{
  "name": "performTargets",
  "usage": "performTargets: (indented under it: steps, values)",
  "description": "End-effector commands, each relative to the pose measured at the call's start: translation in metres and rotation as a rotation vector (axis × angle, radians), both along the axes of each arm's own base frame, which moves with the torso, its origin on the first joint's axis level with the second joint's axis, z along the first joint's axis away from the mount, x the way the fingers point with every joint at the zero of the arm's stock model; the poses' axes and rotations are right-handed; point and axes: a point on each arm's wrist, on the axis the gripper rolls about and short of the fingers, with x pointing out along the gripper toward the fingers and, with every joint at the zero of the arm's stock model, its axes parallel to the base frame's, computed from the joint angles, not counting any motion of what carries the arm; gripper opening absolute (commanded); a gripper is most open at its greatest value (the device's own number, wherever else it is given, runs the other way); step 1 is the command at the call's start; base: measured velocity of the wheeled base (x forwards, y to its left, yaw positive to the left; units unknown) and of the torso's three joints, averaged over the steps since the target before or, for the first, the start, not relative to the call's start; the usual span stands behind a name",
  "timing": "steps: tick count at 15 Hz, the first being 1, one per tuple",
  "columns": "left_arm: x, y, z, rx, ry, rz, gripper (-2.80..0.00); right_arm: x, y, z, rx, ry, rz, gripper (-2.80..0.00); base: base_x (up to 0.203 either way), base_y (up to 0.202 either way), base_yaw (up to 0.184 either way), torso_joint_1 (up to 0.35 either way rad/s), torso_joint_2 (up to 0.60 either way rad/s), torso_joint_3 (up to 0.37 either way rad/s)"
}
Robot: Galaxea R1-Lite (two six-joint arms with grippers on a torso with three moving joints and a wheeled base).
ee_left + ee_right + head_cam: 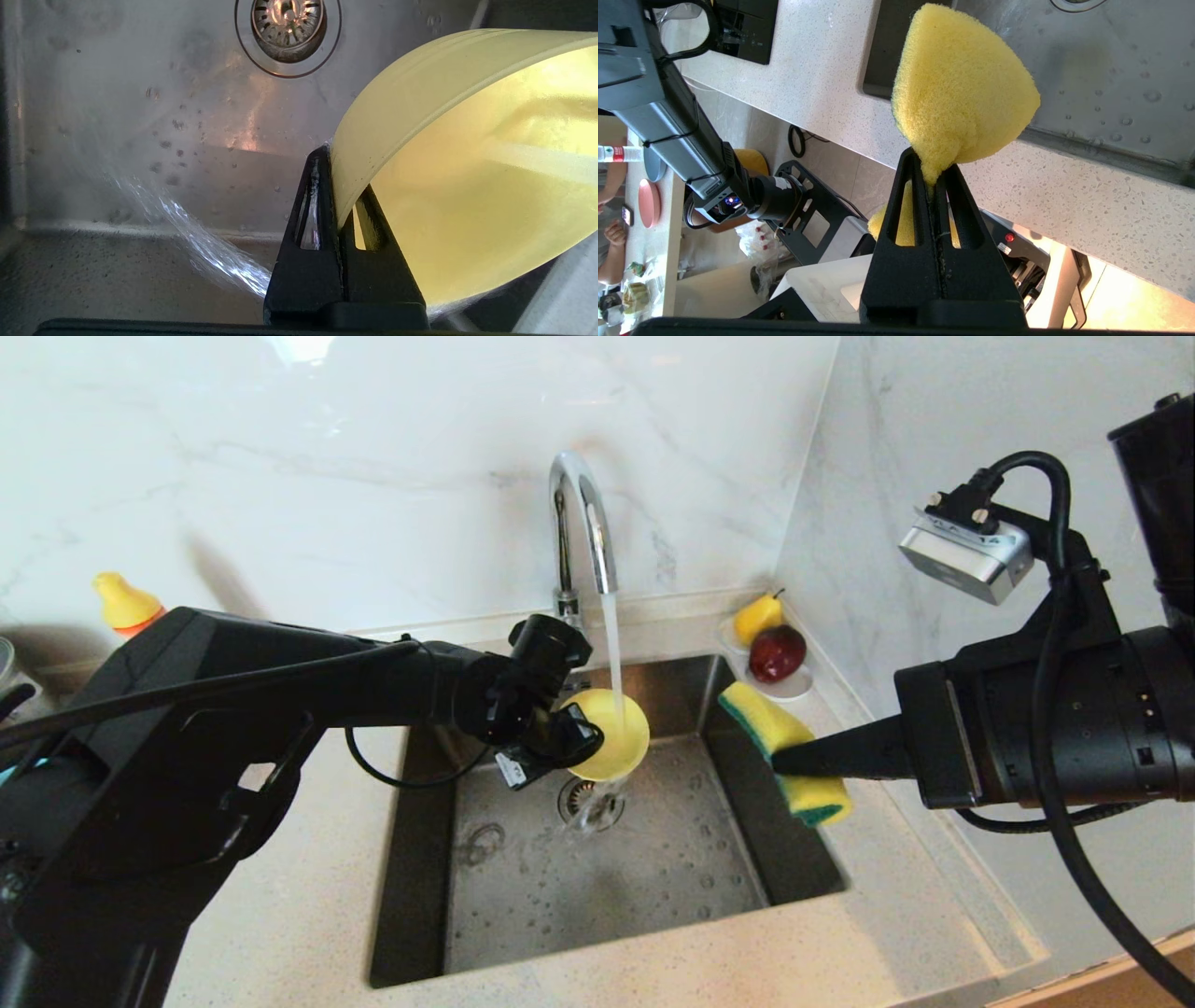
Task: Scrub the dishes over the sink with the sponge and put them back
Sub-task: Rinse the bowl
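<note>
- The sink [485, 896] is taken as the landmark: a square steel basin set in a speckled counter [308, 915], with its drain strainer [590, 800] near the middle of the floor and a curved tap [581, 523] at its back edge.
- A stream of water [611, 644] is seen falling from the tap onto the yellow bowl [611, 733], which is held above the drain, clear of the sink floor.
- The bowl is gripped by the left gripper [337, 196], whose fingers are clamped on the rim, one finger outside the wall and one inside. The bowl is tilted on edge, probably so that the water runs through it and off into the basin.
- The sponge [784, 751] is held by the right gripper [934, 179] over the right edge of the sink, well apart from the bowl. The fingers are pressed together on the sponge's middle, so that it bulges on either side of them.
- The sponge is judged to be kept aside, ready to be brought to the wetted bowl; scrubbing of this bowl is not yet in hand.
- A white saucer [789, 689] with a pear [756, 616] and a dark red fruit [777, 653] is set at the back right corner of the sink, away from the work.
- An orange bottle with a yellow cap [126, 604] is stood against the wall to the left of the sink.
- No pink or blue bowl can be seen beside the sink in the head view.
</note>
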Motion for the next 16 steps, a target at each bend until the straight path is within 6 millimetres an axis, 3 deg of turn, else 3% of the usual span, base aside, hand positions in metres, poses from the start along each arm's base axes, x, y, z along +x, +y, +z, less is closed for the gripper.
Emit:
performTargets:
  steps: [1,5,16]
  values:
    - [0.000,-0.001,-0.006,0.004,0.018,0.005,-2.80,0.000,0.000,-0.001,-0.002,0.004,0.002,-2.80,0.000,0.000,0.000,0.000,0.00,0.000]
    - [-0.010,0.002,0.004,-0.055,0.102,-0.048,-2.80,0.001,0.001,-0.004,-0.009,0.014,0.001,-2.80,0.000,0.000,0.000,0.000,0.00,0.000]
    - [-0.015,0.005,-0.003,-0.028,0.170,-0.049,-2.80,0.002,0.002,-0.006,-0.015,0.017,0.000,-2.80,0.000,0.000,0.000,0.000,0.00,0.000]
